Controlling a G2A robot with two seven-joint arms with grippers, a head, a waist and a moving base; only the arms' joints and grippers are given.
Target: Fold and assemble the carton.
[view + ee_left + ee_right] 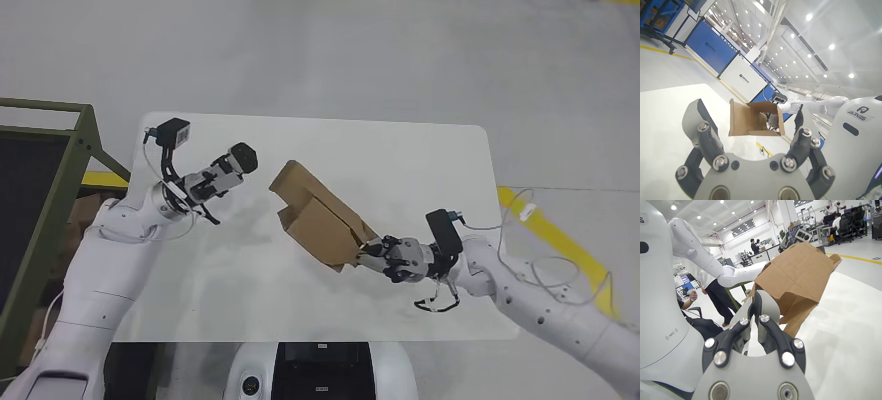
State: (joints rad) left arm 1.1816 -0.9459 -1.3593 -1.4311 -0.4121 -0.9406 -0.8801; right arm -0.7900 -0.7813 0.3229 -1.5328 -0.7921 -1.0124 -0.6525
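Observation:
A brown cardboard carton is held tilted above the middle of the white table, partly opened into a box with flaps sticking out. My right gripper is shut on the carton's near edge; in the right wrist view the fingertips pinch a cardboard panel. My left gripper hangs to the carton's left, a short gap away, open with nothing in it. From the left wrist the carton shows its open inside between the spread fingers, farther off.
A dark green metal rack stands off the table's left side. Yellow floor tape runs to the right of the table. The table's front and far parts are bare.

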